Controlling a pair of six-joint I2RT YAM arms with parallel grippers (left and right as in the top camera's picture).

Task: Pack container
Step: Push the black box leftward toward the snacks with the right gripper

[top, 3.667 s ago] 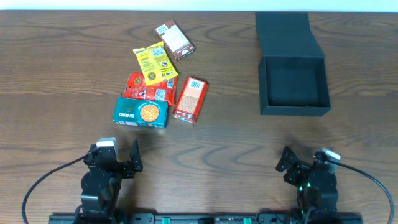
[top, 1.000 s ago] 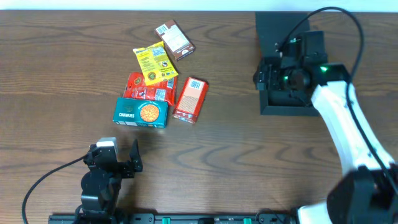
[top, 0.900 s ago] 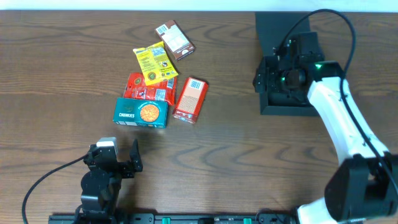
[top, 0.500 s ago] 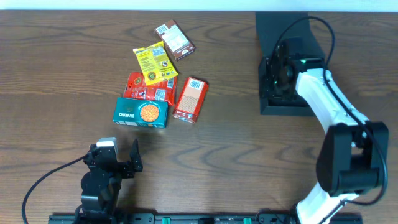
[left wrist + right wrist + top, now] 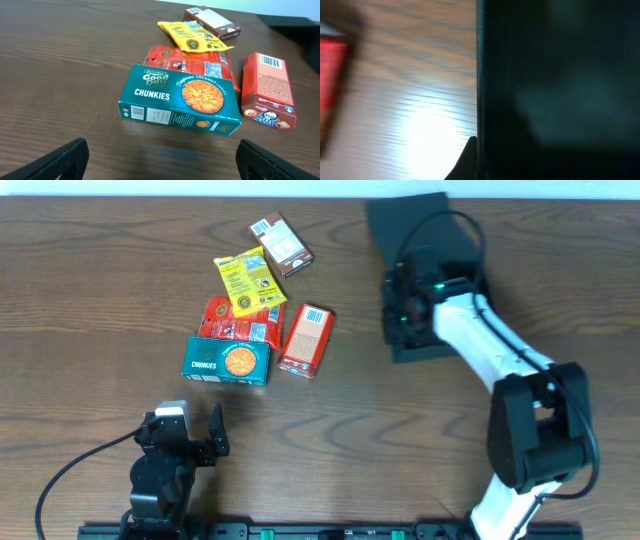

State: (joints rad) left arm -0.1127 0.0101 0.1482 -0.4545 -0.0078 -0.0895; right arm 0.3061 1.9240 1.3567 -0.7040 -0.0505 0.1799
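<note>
Matte-black and shallow, the container (image 5: pixel 405 220) sits skewed toward the far side of the wooden table (image 5: pixel 100 330), well right of the snacks, its flap lid lying open behind it. The right gripper (image 5: pixel 400 310) is pinched tight on its left wall (the wrist view shows dark cardboard on its right half). The left gripper (image 5: pixel 161 159) hangs near the front edge, jaws spread wide and empty, facing the teal cookie box (image 5: pixel 180 102) and the red carton (image 5: pixel 267 90).

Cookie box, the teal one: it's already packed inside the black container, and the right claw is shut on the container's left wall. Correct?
Not quite. The overhead view shows the teal cookie box lying on the table beside the red snack pack, not inside the container. The right claw is indeed shut on the container's left wall.
</note>
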